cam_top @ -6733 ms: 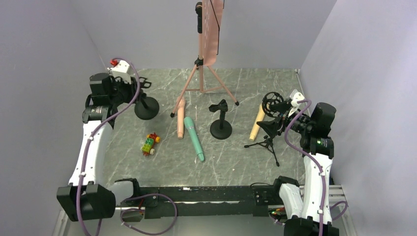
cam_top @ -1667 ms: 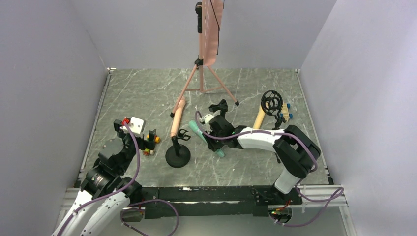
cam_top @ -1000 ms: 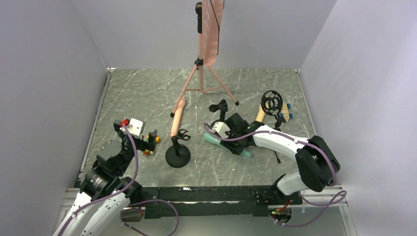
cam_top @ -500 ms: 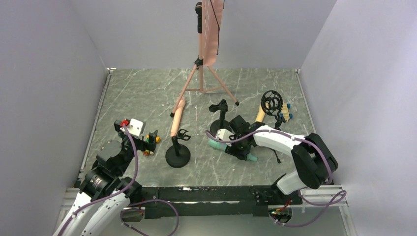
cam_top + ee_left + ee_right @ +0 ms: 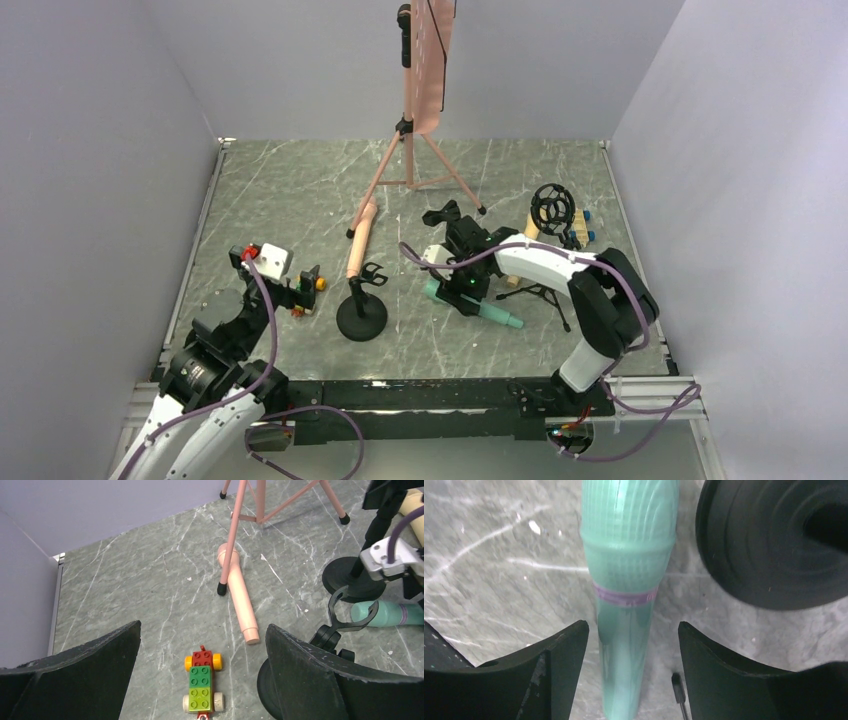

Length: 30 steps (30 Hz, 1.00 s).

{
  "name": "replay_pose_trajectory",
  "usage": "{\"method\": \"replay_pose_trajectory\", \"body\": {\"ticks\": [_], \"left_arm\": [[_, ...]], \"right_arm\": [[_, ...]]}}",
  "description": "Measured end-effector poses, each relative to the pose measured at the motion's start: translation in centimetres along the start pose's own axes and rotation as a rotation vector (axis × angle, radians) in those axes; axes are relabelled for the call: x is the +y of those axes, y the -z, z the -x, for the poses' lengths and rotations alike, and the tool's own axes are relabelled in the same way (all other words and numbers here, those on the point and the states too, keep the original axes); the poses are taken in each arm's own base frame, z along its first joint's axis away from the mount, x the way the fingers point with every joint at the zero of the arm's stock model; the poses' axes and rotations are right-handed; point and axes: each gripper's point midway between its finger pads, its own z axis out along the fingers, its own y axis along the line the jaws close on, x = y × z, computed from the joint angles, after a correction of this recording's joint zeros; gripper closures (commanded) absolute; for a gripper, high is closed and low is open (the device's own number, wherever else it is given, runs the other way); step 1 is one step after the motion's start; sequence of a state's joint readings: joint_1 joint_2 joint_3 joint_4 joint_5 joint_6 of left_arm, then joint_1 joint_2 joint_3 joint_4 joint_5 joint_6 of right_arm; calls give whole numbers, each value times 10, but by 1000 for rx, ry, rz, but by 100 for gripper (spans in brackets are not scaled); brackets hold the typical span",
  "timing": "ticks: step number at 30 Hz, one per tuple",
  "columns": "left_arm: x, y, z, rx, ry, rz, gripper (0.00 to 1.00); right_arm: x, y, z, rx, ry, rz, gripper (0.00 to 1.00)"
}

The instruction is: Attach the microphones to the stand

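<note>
Right wrist view: right gripper (image 5: 629,635) has just swung round, jaws apart and straddling the teal microphone (image 5: 626,555) lying mid-bench toward the near edge. Not gripped yet, but looks lined up to grab.

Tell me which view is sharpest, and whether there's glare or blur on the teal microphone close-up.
Top external view: evenly lit, sharp, faint shadows. Left wrist view: red-and-green brick toy car crisp, near black fingers dark, little detail. Right wrist view: teal ribbed microphone slightly motion-blurred, dull sheen, no harsh glare.
</note>
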<state>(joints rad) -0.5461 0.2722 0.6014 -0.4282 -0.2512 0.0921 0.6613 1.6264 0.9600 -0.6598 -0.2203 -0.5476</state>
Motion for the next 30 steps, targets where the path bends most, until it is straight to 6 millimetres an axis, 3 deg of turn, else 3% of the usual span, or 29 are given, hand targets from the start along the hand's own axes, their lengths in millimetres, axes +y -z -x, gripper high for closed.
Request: {"method": "replay_pose_trajectory", "body": {"ticks": [4, 9, 23, 30], "left_arm": [[2, 4, 4, -24, 6, 5, 1], [3, 5, 6, -33, 8, 7, 1], [3, 5, 6, -33, 9, 7, 1], [2, 5, 6, -34, 9, 4, 1]], "right_arm": [[-1, -8, 15, -6, -7, 19, 22], [5, -15, 21, 12, 7, 31, 24], [0, -21, 32, 11, -9, 4, 85], [18, -10, 23, -19, 6, 62, 100]]}}
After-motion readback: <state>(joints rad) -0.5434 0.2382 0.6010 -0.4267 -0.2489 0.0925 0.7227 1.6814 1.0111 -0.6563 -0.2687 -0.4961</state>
